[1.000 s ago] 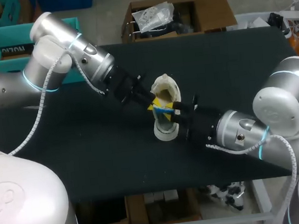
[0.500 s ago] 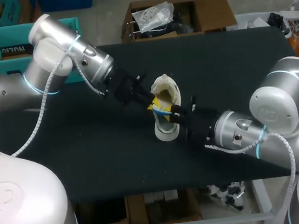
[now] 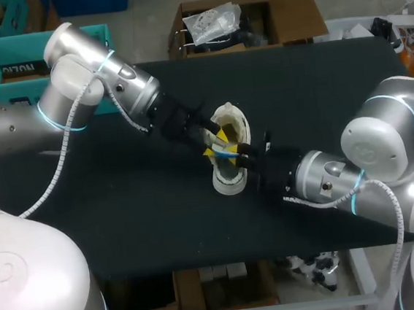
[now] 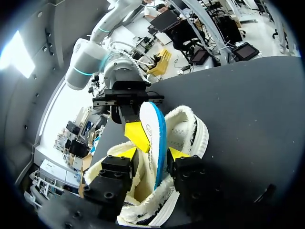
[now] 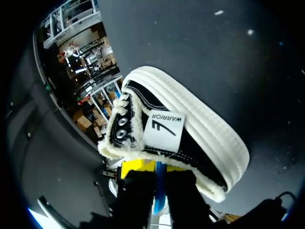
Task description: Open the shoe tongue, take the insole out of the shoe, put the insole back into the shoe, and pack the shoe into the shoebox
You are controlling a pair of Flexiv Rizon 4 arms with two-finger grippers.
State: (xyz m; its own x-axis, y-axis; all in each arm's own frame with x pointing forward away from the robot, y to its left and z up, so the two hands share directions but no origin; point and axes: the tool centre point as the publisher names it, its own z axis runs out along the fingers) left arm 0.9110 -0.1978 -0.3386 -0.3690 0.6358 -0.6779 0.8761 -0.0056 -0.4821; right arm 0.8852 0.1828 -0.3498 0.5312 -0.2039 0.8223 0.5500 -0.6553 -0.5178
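Insole step in hand: the insole [image 4: 153, 138] stands on edge, half inside the shoe [image 3: 232, 174] at mid-tabletop [image 3: 124, 207].
The right pincer [image 5: 157, 179] is clamped on the insole. The left pincer [image 4: 152, 155] straddles it at the collar; it is opening, not gripping. Both arms slant low toward the shoe. The next move likely calls for sliding the insole lengthwise with the shoe steadied.

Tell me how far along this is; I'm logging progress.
Done: the shoe is opened up. In hand: the insole stands partly out of it, pinched by the right end effector, the left end effector alongside. Whether it's coming out or going back, I can't tell. Left: seating it and boxing the shoe, which sits on the table.
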